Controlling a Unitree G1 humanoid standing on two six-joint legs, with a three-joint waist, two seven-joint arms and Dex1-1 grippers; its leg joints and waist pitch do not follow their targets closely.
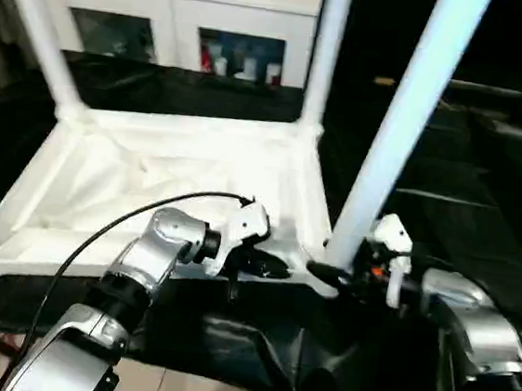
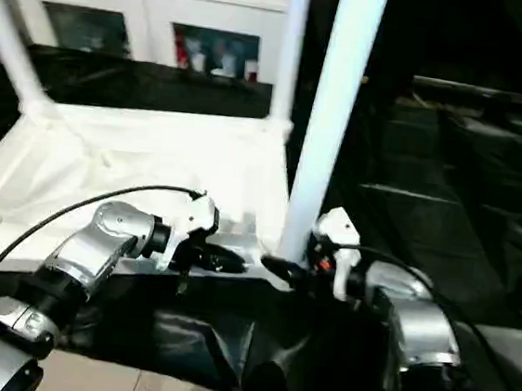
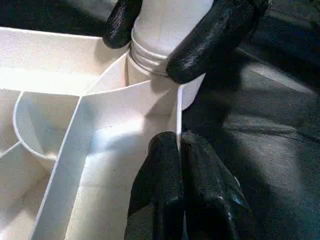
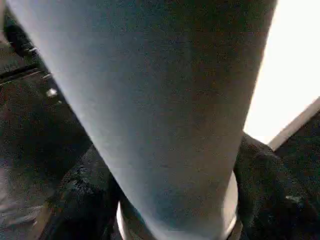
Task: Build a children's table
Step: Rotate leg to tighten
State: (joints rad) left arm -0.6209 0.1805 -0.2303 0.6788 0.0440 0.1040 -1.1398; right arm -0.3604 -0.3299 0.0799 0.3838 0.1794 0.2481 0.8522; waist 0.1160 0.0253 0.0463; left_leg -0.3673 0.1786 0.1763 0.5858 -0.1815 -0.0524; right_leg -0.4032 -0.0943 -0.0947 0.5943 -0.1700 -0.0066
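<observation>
Gripping leg (image 3: 167, 30) threads, right tool (image 3: 165, 42), left wrist view

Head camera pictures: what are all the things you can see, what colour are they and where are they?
tabletop: one, white, upside down on the black-draped table.
legs: three, white; two stand in the far corner sockets, one in the near right corner.
work table: one, black-draped, under everything.
cabinet: one, white with glass doors, at the back.
left gripper: one, black fingers shut on the tabletop's near edge.
right gripper: one, black fingers around the near leg's base.
</observation>
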